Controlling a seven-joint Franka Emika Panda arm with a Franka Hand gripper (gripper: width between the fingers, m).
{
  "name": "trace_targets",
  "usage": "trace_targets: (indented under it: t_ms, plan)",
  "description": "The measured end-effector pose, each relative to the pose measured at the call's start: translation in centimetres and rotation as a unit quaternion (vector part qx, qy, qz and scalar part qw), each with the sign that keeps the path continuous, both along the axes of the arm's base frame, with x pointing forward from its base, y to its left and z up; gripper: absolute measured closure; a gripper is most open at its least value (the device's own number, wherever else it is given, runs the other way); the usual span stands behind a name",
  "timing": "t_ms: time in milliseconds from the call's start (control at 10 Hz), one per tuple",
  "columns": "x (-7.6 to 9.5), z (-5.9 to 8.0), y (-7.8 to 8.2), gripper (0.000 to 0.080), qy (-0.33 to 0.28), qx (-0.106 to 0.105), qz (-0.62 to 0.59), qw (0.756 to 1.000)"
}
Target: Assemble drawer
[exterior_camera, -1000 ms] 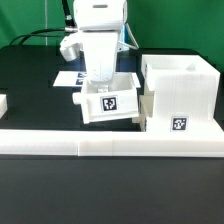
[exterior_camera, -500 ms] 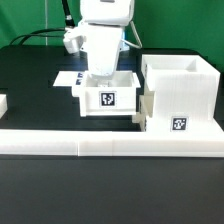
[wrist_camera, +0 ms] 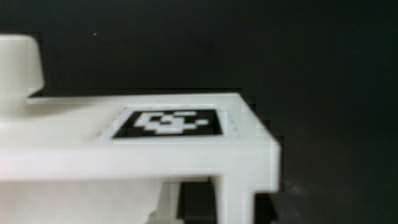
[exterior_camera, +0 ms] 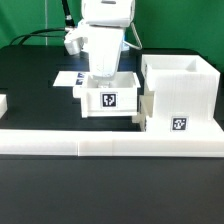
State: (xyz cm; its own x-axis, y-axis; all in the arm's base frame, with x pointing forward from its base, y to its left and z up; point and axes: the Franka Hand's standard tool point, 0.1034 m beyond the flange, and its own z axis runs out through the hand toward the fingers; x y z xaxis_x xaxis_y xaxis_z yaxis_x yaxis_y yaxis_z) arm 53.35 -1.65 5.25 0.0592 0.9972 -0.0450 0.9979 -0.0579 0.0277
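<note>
Drawer parts sit on the black table (exterior_camera: 30, 75). The small tray (exterior_camera: 108, 100) was tipped a second ago, and now it sits level, just beside the big box (exterior_camera: 178, 95) on the exterior view's left. The claw (exterior_camera: 103, 76) reaches down into the tray from above, and it looks closed on the tray's back wall, though its tips are hidden. In the wrist view the tray's tag (wrist_camera: 169, 123) shows up close. With the tray straight, I think it is about ready to go into the big box. The long white wall (exterior_camera: 110, 140) runs in front.
</note>
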Motion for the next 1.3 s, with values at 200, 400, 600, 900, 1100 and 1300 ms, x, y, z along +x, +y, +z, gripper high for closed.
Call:
trace_targets:
  t_ms: [200,400,600,900,1100,1300]
  plan:
    - [0.3,0.0,0.6,0.0755,-0.002,0.001,0.002,1.0]
    - [0.3,0.0,1.0,0.0755,-0.002,0.002,0.006,1.0]
    - [0.3,0.0,1.0,0.0755,-0.004,0.003,0.006,1.0]
    - [0.3,-0.1,1.6,0.0755,-0.003,0.003,0.011,1.0]
    - [0.4,-0.1,2.1,0.0755,-0.003,0.003,0.012,1.0]
    - [0.4,0.0,2.2,0.0755,-0.002,0.002,0.012,1.0]
